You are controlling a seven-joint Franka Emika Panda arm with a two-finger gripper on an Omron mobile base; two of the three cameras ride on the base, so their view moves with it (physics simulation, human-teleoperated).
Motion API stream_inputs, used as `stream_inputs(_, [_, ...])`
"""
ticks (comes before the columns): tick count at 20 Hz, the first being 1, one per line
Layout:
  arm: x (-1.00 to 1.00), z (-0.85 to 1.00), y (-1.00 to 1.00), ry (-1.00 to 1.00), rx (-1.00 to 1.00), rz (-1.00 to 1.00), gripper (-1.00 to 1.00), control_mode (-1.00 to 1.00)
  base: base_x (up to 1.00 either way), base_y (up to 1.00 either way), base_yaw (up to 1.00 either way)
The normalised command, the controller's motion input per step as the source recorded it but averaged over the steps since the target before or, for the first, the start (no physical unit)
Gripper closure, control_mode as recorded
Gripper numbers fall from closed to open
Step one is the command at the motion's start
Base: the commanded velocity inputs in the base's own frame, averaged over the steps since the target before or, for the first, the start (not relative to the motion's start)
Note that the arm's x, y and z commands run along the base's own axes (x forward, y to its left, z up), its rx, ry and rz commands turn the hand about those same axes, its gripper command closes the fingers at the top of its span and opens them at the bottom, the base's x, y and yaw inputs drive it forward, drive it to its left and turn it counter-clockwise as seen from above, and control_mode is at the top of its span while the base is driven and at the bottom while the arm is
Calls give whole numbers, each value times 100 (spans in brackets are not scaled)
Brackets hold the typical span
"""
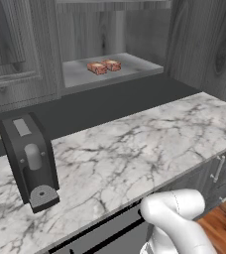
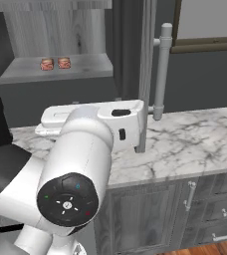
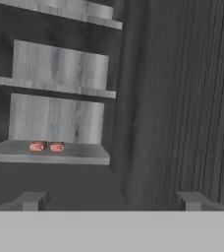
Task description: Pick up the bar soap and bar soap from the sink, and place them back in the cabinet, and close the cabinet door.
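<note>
now two reddish-orange bar soaps point(image 1: 104, 66) side by side, cabinet shelf point(image 1: 80, 77)

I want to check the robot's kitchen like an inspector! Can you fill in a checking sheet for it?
Surface: white marble counter.
Job's things: two bar soaps lie side by side on the cabinet shelf; the cabinet door stands open, its silver handle toward the camera.
Clutter: black coffee machine on the counter.
Pincer: pincer open, holding nothing, facing the cabinet.
Cables: nothing seen.
Surroundings: grey drawers under the counter, wooden floor.
</note>
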Motion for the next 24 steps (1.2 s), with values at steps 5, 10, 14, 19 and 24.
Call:
stream_inputs(5, [-2,0,-36,0,0,0,-100,-100,0,0,0])
stream_inputs(10, [-5,0,-35,0,0,0,-100,-100,0,0,0])
stream_inputs(14, [-9,0,-34,0,0,0,-100,-100,0,0,0])
stream_inputs(19, [-2,0,-15,0,0,0,-100,-100,0,0,0])
stream_inputs(24, [0,0,-1,0,0,2,-100,-100,0,0,0])
